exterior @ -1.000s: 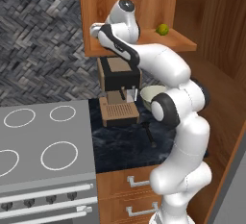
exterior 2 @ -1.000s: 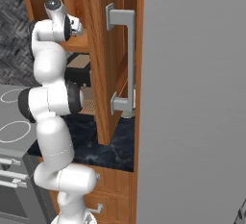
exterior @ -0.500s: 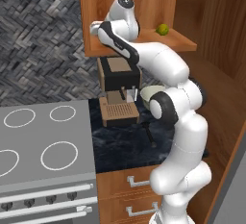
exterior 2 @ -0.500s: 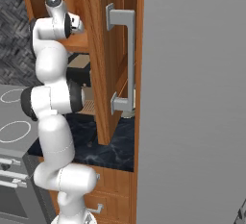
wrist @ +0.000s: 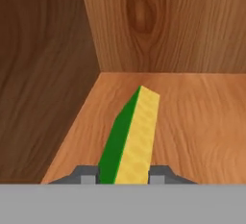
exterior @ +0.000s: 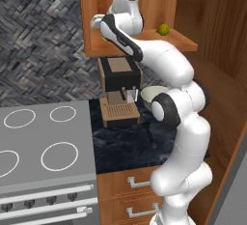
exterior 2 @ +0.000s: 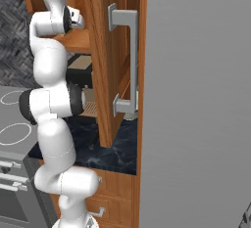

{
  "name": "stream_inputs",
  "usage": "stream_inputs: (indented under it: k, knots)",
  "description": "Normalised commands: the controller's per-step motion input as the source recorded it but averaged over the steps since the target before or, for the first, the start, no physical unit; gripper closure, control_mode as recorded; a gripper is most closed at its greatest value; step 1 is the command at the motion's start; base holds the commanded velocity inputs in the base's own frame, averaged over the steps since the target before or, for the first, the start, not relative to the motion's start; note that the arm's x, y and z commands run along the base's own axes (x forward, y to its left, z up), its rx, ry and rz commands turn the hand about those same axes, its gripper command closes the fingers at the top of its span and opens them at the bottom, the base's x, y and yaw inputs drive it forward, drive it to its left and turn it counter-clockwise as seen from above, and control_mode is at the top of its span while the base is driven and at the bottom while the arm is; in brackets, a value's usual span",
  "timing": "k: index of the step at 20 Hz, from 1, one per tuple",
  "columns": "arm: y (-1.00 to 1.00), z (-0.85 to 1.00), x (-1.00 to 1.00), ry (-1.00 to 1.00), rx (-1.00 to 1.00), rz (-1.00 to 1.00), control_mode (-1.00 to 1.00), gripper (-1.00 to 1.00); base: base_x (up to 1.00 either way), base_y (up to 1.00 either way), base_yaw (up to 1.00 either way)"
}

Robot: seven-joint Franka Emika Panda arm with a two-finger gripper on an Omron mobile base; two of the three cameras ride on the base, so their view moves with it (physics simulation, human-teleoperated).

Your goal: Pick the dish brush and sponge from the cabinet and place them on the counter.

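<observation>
Seen in the hand view, the sponge [wrist: 130, 134], green on one face and yellow on the other, stands on edge on the cabinet's wooden shelf [wrist: 192, 122], near its back left corner. My gripper [wrist: 123, 175] is shut on the sponge, one fingertip against each side. My hand [exterior: 96, 23] reaches into the left end of the open cabinet [exterior: 178, 38], whose door [exterior 2: 110, 51] stands swung out. The dish brush [exterior: 149, 134], slim and black, lies on the black marbled counter [exterior: 120, 144] below the arm.
A round yellow-green fruit [exterior: 163, 29] sits on the shelf to the right. A coffee machine [exterior: 118, 91] and a pale bowl [exterior: 152, 93] stand on the counter under the cabinet. The grey stovetop [exterior: 38, 142] lies left, drawers [exterior: 135, 185] below, a tall grey panel [exterior 2: 196, 100] right.
The jaws have closed in from wide open onto the sponge. The arm has raised the hand somewhat; the base has hardly moved.
</observation>
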Motion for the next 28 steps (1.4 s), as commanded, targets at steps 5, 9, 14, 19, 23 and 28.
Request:
stream_inputs:
  k: [5, 9, 14, 19, 23, 28]
  knots:
    - [-0.28, 0.31, -0.74, -0.08, 0.02, 0.0, -1.0, 1.0, 0.0, 0.0, 0.0]
    - [-0.38, 0.13, -0.95, -0.15, 0.03, 0.0, -1.0, 1.0, 0.0, 0.0, 0.0]
    - [-0.47, -0.03, -1.0, -0.19, 0.04, 0.0, -1.0, 1.0, 0.0, 0.0, 0.0]
    - [-0.35, -0.2, -0.99, -0.15, 0.01, 0.0, -1.0, 1.0, 0.0, 0.0, 0.0]
    - [-0.21, -0.26, -0.87, -0.1, 0.0, 0.01, -1.0, 1.0, 0.0, 0.0, 0.0]
    - [-0.09, -0.26, -0.7, -0.06, -0.03, 0.02, -1.0, 1.0, 0.0, 0.0, 0.0]
